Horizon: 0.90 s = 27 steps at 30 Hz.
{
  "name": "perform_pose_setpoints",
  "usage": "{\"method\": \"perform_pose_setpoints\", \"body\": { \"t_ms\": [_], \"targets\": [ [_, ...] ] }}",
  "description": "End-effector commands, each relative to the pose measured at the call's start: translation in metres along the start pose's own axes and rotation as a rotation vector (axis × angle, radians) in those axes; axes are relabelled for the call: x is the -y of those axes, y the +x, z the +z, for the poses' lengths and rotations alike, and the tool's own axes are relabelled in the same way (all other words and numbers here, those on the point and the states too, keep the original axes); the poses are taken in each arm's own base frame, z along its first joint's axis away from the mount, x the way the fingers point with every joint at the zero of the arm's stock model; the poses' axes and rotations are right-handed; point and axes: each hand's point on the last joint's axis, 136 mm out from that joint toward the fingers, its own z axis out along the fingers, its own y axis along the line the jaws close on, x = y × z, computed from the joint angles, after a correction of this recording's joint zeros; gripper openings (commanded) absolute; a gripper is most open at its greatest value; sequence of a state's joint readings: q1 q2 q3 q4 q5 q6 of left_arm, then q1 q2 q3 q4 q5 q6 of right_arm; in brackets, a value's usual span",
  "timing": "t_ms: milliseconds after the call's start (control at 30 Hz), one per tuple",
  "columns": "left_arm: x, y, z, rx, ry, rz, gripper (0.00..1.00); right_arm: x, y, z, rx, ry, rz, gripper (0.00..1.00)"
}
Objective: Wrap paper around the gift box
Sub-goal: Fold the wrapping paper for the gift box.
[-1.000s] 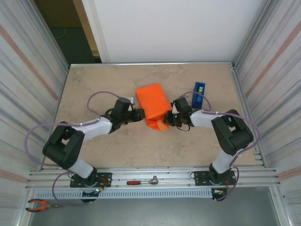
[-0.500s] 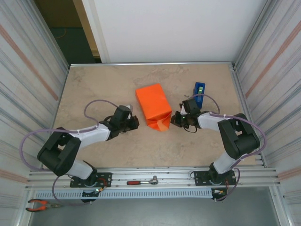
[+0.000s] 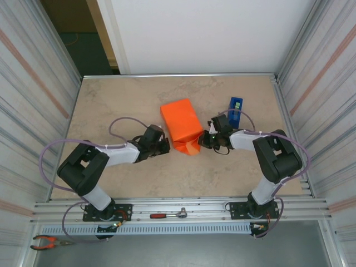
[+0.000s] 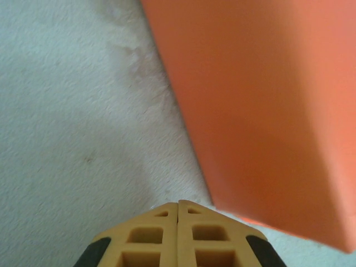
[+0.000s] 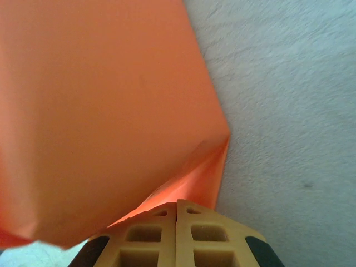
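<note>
The orange paper (image 3: 181, 124) is folded into a boxy parcel in the middle of the table, and the gift box is hidden under it. A loose folded flap sticks out at its near end (image 3: 190, 148). My left gripper (image 3: 166, 146) lies low on the table just left of that near end, shut and holding nothing. In the left wrist view its fingertips (image 4: 178, 203) meet beside the paper's wall (image 4: 267, 111). My right gripper (image 3: 203, 139) is shut at the near right corner. Its fingertips (image 5: 177, 202) sit against the paper fold (image 5: 206, 167), with nothing seen pinched.
An upright blue tape dispenser (image 3: 235, 111) stands just behind the right gripper. A ratchet wrench (image 3: 169, 213) lies on the front rail and red-handled pliers (image 3: 47, 241) at the bottom left. Striped walls close in both sides.
The left gripper closed, drew back from the parcel's left side, then came in again toward its near left corner. The right gripper pulled slightly away and returned to the near right corner.
</note>
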<state>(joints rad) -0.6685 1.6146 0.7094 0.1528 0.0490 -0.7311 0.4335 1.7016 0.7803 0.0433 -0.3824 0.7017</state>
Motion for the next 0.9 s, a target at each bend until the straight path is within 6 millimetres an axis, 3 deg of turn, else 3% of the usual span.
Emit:
{"method": "perform_pose_setpoints", "body": {
  "t_ms": [0,367,533,700,867],
  "targets": [
    [0.014,-0.015,0.003,0.044,0.015,0.007,0.00,-0.005,0.002,0.007,-0.018,-0.010,-0.021,0.00],
    [0.037,-0.014,0.016,0.028,0.027,0.052,0.00,0.005,0.015,0.016,-0.049,0.015,-0.020,0.00],
    [0.023,-0.013,0.001,0.053,-0.011,0.059,0.00,0.008,0.018,0.016,-0.051,0.019,-0.016,0.00],
    [-0.003,-0.014,-0.021,0.085,-0.056,0.036,0.00,0.004,0.019,0.009,-0.050,0.003,-0.012,0.00],
    [-0.019,-0.022,-0.041,0.113,-0.072,0.026,0.00,-0.004,0.018,-0.012,-0.023,-0.018,-0.017,0.00]
  ]
}}
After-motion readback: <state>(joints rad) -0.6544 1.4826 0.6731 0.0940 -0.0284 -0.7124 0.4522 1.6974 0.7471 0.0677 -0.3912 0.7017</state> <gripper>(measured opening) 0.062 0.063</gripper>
